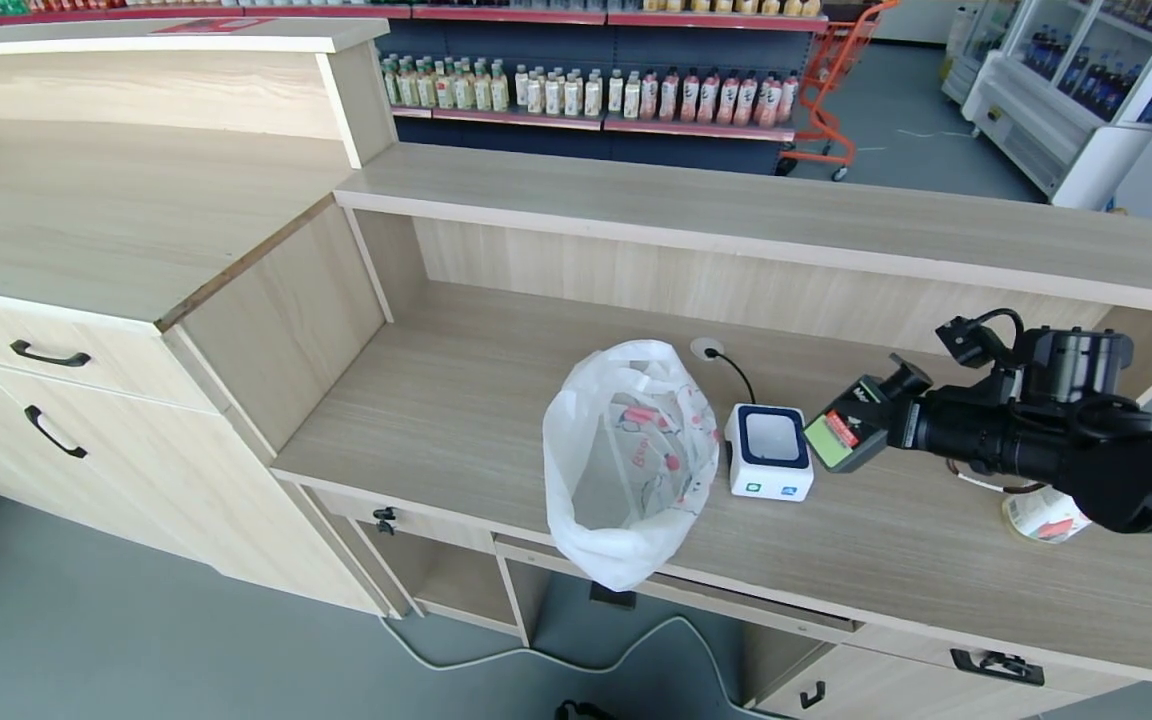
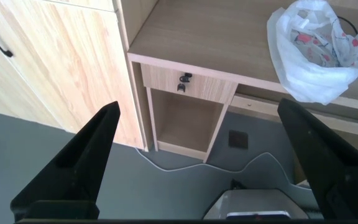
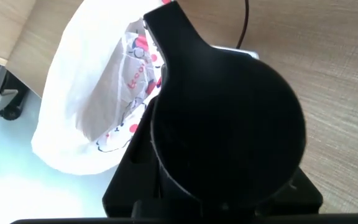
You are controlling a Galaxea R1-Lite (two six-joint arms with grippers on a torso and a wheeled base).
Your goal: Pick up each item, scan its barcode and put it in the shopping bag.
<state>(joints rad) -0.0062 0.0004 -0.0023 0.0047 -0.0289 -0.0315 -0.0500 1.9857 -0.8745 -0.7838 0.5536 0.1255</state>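
Shopping bag (image 1: 591, 525) on wooden counter (image 1: 456, 400), shelves (image 1: 586, 100) behind

Left of the shopping bag (image 1: 626, 460), bench (image 1: 436, 400) surface runs to the side panel (image 1: 286, 300). Just right stands the scanner (image 1: 769, 450), cable (image 1: 736, 372) behind it; beyond that the right end effector (image 1: 884, 418) hangs gripping a dark object (image 1: 844, 432).

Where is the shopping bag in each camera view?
Head view: shopping bag mid-picture at the counter front edge; scanner beside it, then the dark object held by the right gripper.
Left wrist view: upper right corner.
Right wrist view: left half, partly behind a dark shape close to the camera.
Shared landmark: the wooden counter under the bag.
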